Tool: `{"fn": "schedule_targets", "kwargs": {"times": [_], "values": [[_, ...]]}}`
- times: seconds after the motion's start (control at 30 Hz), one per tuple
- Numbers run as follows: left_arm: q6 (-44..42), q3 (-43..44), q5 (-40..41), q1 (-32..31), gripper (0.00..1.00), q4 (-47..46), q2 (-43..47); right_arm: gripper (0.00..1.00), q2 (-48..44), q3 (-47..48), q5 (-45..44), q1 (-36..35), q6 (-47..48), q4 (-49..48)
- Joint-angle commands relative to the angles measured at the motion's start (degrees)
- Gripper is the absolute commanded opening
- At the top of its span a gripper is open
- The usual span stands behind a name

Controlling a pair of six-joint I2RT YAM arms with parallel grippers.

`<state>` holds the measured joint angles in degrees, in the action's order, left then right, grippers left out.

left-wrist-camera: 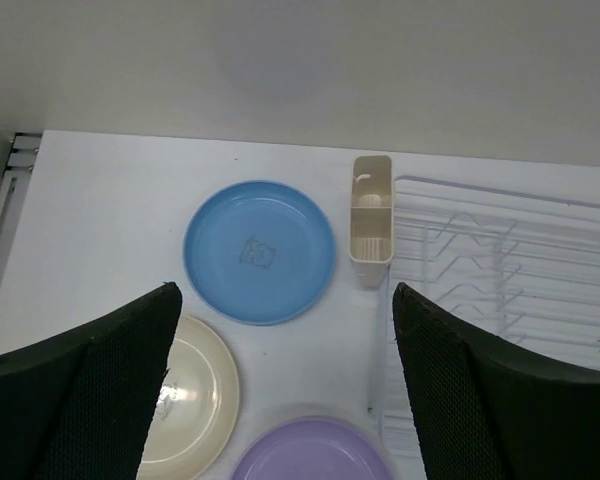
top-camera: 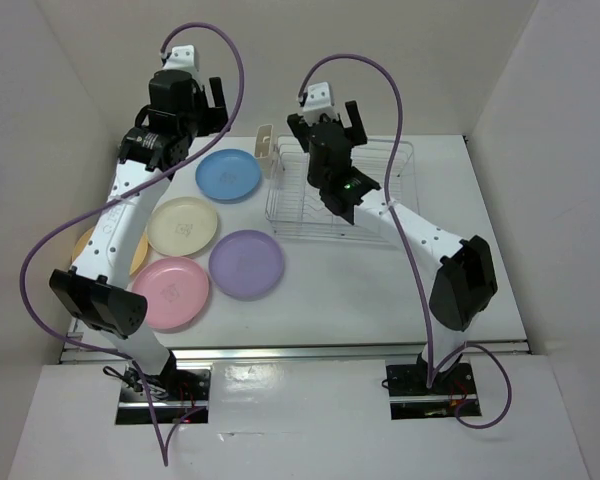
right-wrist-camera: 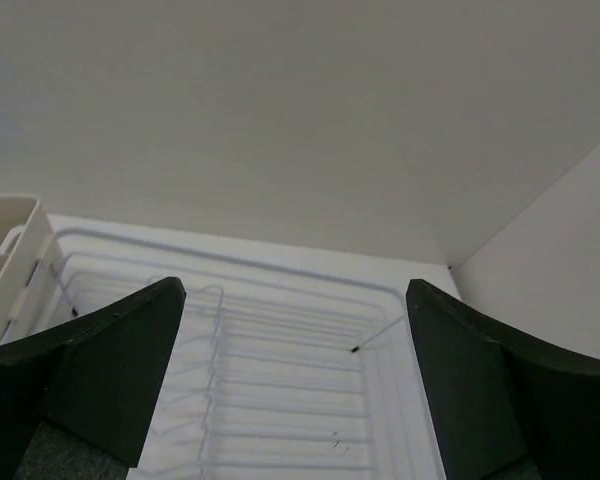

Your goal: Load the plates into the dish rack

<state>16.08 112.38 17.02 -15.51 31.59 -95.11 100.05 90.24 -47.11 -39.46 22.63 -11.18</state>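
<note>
The white table (top-camera: 380, 290) carries everything. The dish rack (top-camera: 298, 222) sits by the far edge, right of centre, with its long axis running left to right. No plate stands in it yet.

All 5 plates lie flat on the table's left half:
- The blue plate (top-camera: 228, 175) is farthest back.
- The cream plate (top-camera: 183, 226) is nearer than the blue one.
- The purple plate (top-camera: 246, 264) and the pink plate (top-camera: 172, 292) lie toward the near edge.
- The yellow-orange plate (top-camera: 83, 247) is at the left edge, partly hidden by the left arm.

The left gripper (left-wrist-camera: 285, 295) hangs high with its fingers spread wide and holding nothing. The blue plate lies below and just ahead of them, framed between them, so this arm is clearly the nearer one. Being round, the plate offers any rim.

The right gripper (right-wrist-camera: 295, 285) hovers over the rack, equally wide and empty.

The cream cutlery cup (top-camera: 265, 150) stands at the rack's left end, just beside the blue plate.
</note>
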Motion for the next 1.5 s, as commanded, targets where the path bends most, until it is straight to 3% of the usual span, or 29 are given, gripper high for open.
{"fn": "schedule_targets", "kwargs": {"times": [0.0, 0.1, 0.17, 0.27, 0.33, 0.4, 0.5, 0.57, 0.63, 0.67, 0.7, 0.73, 0.87, 1.13, 1.47], "values": [[2.56, 1.0, 4.43, 0.3, 0.92, 0.22, 2.47, 1.0, -4.24, 4.16, -4.58, -0.53, 10.23, -15.09], [0.81, 0.4, 7.49, -1.8, 0.96, 0.05, 3.43, 1.0, -9.42, -2.94, -0.27, -0.53, 15.15, -20.26], [-3.31, -6.42, 9.6, -3.12, 1.0, -4.15, 5.54, 1.0, -12.59, -6.29, -0.26, 1.49, 18.32, -26.25], [-13.22, -17.58, 7.26, -5.32, 0.97, -14.7, 10.99, 1.0, -13.13, -0.54, -1.83, 3.94, 16.06, -20.33], [-5.94, -18.51, 1.56, -0.34, 0.91, -11.41, 10.31, 1.0, -13.13, 0.73, -1.84, 3.95, 15.42, -17.05], [-0.63, -15.53, -9.04, 7.2, 0.89, -4.04, 6.28, 1.0, -13.91, -1.37, -1.23, 3.95, 14.9, -17.03], [5.54, -10.44, -12.43, 12.68, 0.91, 1.61, 1.44, 1.0, -14.53, -2.17, -2.36, 3.95, 13.14, -14.67], [6.07, -5.53, -19.36, 18.65, 0.91, 8.35, -6.26, 1.0, -14.53, -2.17, -2.9, 3.95, 12.0, -11.61], [5.9, 7.02, -28.82, 23.74, 0.89, 15.22, -13.75, 1.0, -15.14, -3.83, -2.9, 3.95, 11.38, -11.58], [5.9, 11.5, -29.58, 24.47, 0.8, 21.52, -20.75, 1.0, -15.15, -4.36, -1.77, 3.95, 11.38, -10.97], [5.9, 17.9, -28.37, 24.47, 0.79, 23.23, -23.08, 1.0, -15.76, -4.89, -1.75, 3.95, 10.42, -10.27], [5.9, 17.18, -27.22, 24.47, 0.79, 21.94, -23.71, 1.0, -15.76, -4.89, -1.06, 3.95, 9.63, -9.4], [3.7, 8.74, -36.33, 27.28, 0.81, 12.97, -25.55, 1.0, -15.76, -3.41, -0.44, 3.95, 6.11, -5.18], [2.03, 6.98, -37.32, 26.76, 0.79, 7.35, -31.36, 1.0, -15.24, 0.29, -0.44, 3.35, -2.32, 5.2], [-3.07, 7.68, -41.36, 26.23, 0.79, -5.04, -36.19, 1.0, -11.02, 4.68, -1.49, 0.62, -3.47, 8.98]]}}
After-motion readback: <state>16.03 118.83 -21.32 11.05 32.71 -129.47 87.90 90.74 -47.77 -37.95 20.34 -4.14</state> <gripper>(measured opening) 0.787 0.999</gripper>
